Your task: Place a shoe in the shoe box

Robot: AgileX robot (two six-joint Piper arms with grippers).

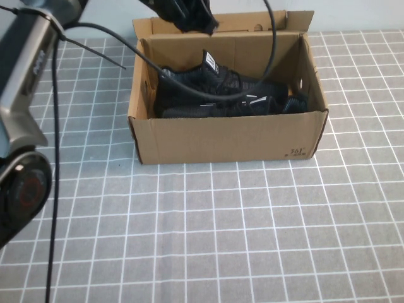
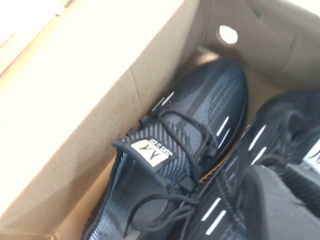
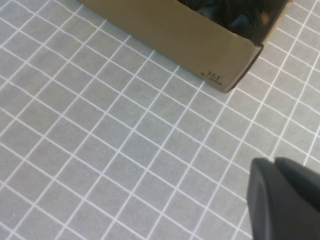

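The brown cardboard shoe box [image 1: 227, 136] stands open at the back of the table, "361" printed at its front right corner. Inside lie two black knit shoes side by side, one at the back [image 1: 208, 79] with its white-marked tongue up, one at the front [image 1: 252, 104]. My left gripper [image 1: 189, 19] hovers over the box's back edge, shut and holding nothing. In the left wrist view it [image 2: 285, 172] hangs above the shoe [image 2: 185, 150] and its twin [image 2: 280, 130]. My right gripper [image 3: 274, 161] is shut over bare tiles, off the box's printed corner [image 3: 215, 77].
A grey cloth with a white grid [image 1: 221, 240] covers the table. The box's lid flap [image 1: 252, 22] stands up at the back. A black cable [image 1: 126, 53] crosses over the box from the left arm [image 1: 25, 95]. An end wall has a round hole [image 2: 228, 34].
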